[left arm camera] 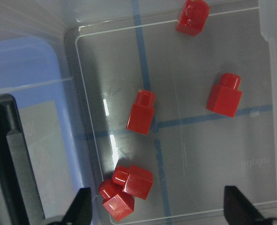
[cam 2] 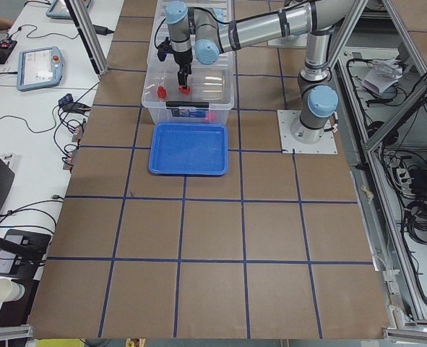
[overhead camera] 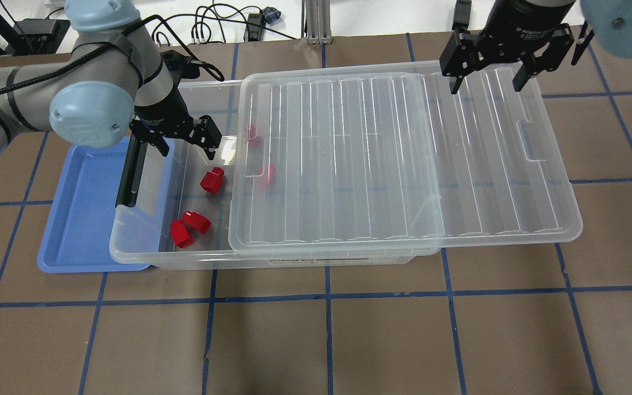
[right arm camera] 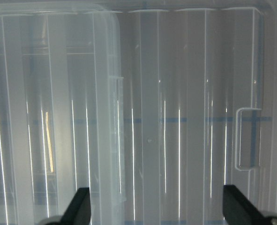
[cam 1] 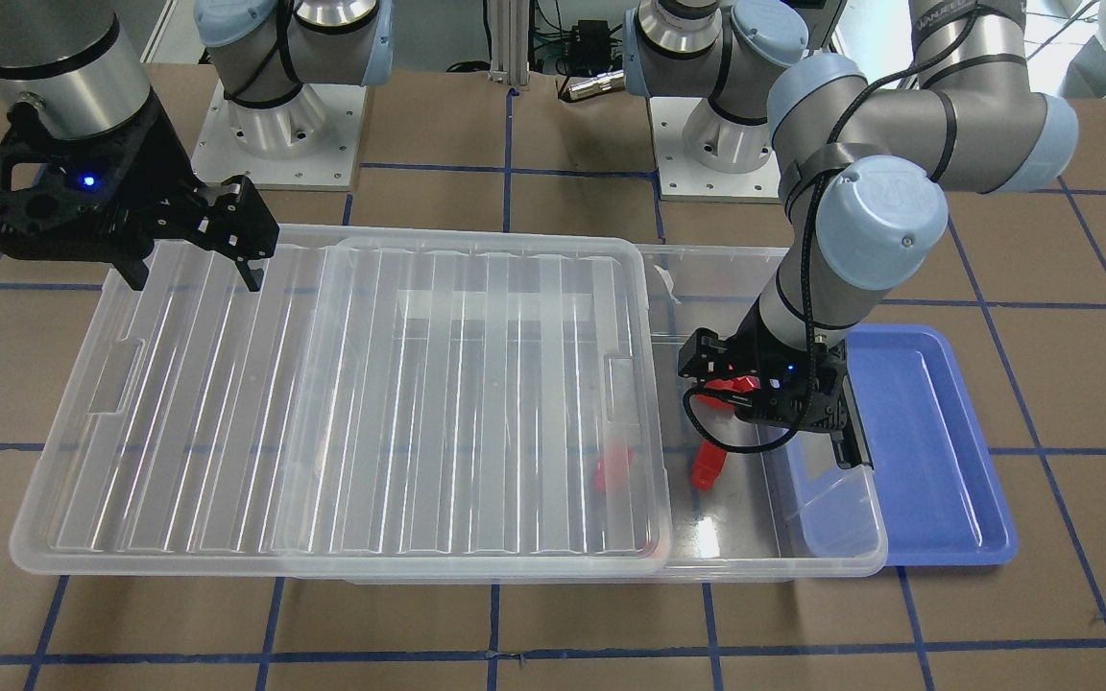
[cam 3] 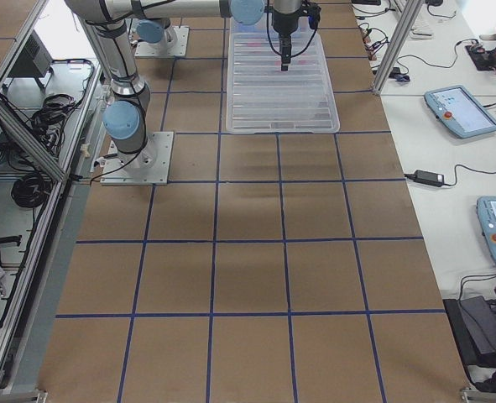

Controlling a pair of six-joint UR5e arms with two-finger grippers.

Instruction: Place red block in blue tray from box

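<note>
Nearest us, on the robot's side, bare brown table (overhead camera: 349,340) with blue tape lines runs up to the box (overhead camera: 184,253). Just inside the box's near wall, at its open end, lies a red two-lobed clump (overhead camera: 188,226). A little deeper in we find the red block (overhead camera: 212,180), on its side on the box floor, apart from the clump and uncovered. The lid (overhead camera: 404,164) sits offset along the box. It overhangs the end away from the blue tray (overhead camera: 80,219) and covers all but the open end, and its edge stands just beside the block. Through it we see a red piece (overhead camera: 268,173) level with the block and another red piece (overhead camera: 251,131) toward the box's far wall, both blurred. The tray lies just beside the box's open end, its edge showing through the clear wall, and the black latch (overhead camera: 129,175) stands between tray and block. Over the far part of the open end hangs the left gripper (overhead camera: 180,141), fingers spread wide and holding nothing. Over the lid's far edge, toward the covered end, hangs the right gripper (overhead camera: 486,82), also wide and empty. Its tips do not touch the lid.
</note>
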